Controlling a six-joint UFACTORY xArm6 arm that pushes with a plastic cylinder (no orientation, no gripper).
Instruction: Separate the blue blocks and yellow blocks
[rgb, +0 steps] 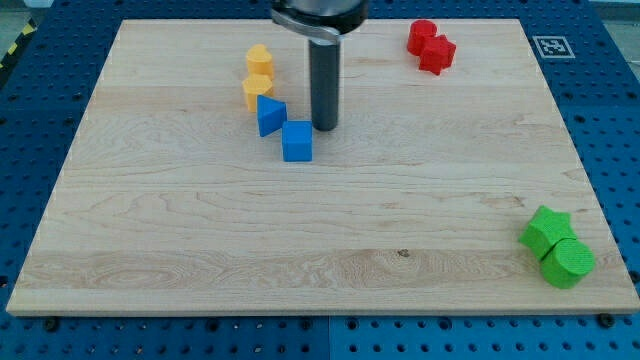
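Observation:
Two yellow blocks stand at the view's upper left: a rounded yellow block (260, 60) and, just below it, a yellow hexagonal block (257, 90). A blue triangular block (269, 116) touches the lower yellow block from below right. A blue cube (297, 141) sits just right of and below the triangle. My tip (324, 126) rests on the board just right of and slightly above the blue cube, close to it; I cannot tell if it touches.
Two red blocks (430, 45) sit together at the view's upper right. Two green blocks (556, 246) sit together at the lower right near the board's edge. The wooden board (320, 250) lies on a blue pegboard table.

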